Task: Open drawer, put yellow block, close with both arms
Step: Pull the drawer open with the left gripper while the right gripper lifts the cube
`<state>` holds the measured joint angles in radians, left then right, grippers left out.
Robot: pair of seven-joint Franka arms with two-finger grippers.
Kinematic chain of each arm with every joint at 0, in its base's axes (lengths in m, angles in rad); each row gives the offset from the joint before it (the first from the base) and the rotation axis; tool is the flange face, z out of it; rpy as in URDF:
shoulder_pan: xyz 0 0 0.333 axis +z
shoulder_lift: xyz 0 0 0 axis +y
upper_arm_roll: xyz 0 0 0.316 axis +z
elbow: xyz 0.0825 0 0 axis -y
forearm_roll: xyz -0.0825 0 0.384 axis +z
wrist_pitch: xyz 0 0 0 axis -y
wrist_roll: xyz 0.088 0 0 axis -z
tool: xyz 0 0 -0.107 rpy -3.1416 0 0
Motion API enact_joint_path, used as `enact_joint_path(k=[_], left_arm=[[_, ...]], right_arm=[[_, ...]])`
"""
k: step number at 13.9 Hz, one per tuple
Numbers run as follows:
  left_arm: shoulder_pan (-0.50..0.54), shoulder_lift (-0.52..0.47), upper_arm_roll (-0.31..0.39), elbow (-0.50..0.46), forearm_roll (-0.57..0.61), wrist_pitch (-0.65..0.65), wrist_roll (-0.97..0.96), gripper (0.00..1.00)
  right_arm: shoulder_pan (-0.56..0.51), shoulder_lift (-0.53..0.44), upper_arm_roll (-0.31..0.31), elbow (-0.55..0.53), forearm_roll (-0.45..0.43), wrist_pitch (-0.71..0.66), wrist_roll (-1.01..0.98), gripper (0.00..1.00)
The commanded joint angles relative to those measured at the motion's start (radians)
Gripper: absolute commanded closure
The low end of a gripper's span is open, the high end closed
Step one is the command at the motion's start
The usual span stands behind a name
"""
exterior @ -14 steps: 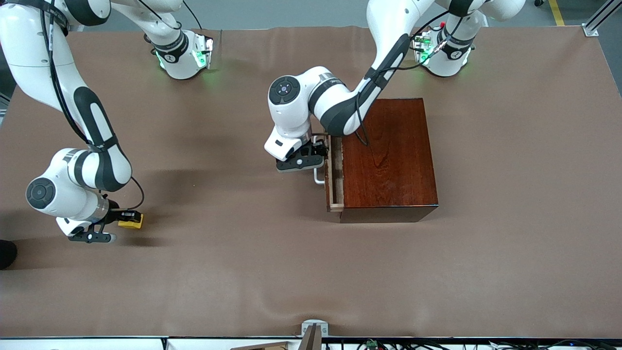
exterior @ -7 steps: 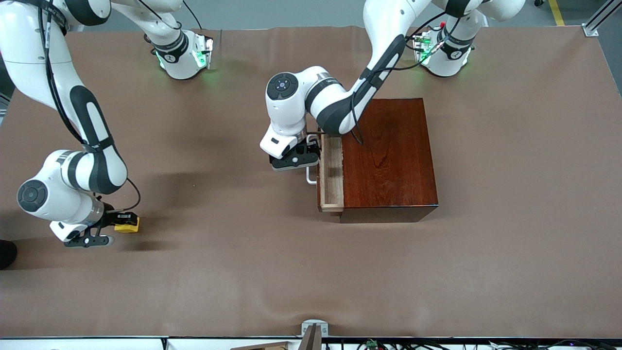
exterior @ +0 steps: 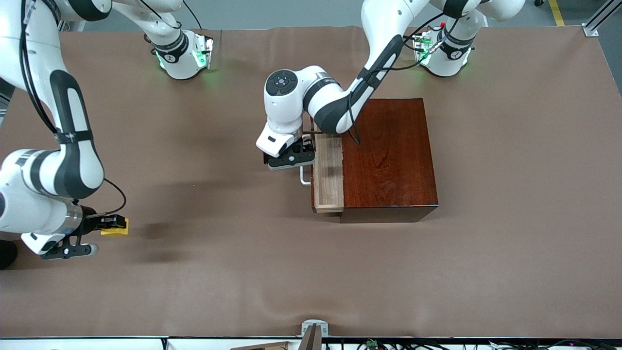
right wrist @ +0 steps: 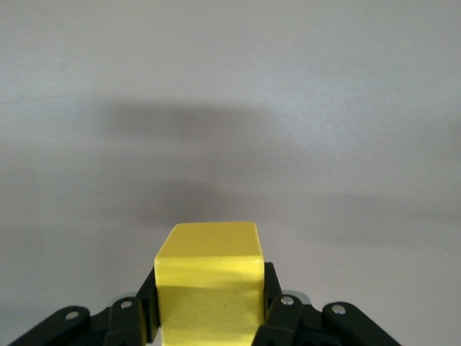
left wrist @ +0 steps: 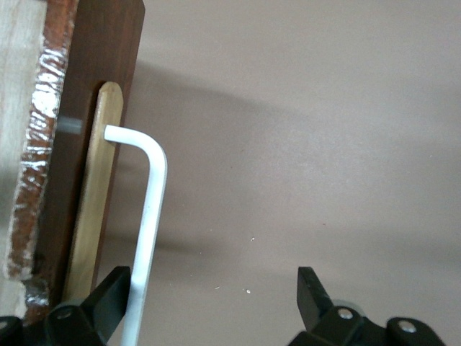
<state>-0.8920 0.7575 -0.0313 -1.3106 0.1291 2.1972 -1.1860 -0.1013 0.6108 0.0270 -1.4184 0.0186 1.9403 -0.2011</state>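
From my station I see the drawer pulled partway out of the dark reddish-brown box, its pale wood tray showing as a narrow strip along the box's face toward the right arm's end of the table. The white bar handle juts out past the tray's front edge.

My left gripper sits right at that handle. In the left wrist view its 2 fingers are spread wide, with the handle lying against the inner side of 1 finger and a broad gap of bare table between it and the other finger. Nothing is clamped; the bar is simply inside the open span. The drawer's front panel runs close alongside the bar, leaving only a slim slot between them.

My right gripper is out near the right arm's end of the table, closed around the yellow block. The right wrist view shows the block squeezed between both fingers, its top face and front edge clear of them. A dark shadow on the brown table cover lies apart from the block. Between the block and the drawer lies a wide stretch of bare cover.
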Motion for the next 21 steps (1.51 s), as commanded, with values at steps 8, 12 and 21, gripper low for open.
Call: enact_joint_path(k=[8,12,21], left_arm=[[-0.021,0.045,0.004,0.048,0.011,0.157,-0.067,0.0],[-0.019,0.036,0.004,0.048,0.009,0.118,-0.063,0.0],[-0.013,0.02,0.002,0.048,0.009,0.072,-0.054,0.0]], right_arm=[[0.018,-0.003,0.143,0.081,0.014,-0.029,-0.073,1.0],[0.025,-0.005,0.145,0.082,0.012,-0.018,-0.265,1.0],[0.018,0.0,0.143,0.082,0.009,0.054,-0.599,1.0]])
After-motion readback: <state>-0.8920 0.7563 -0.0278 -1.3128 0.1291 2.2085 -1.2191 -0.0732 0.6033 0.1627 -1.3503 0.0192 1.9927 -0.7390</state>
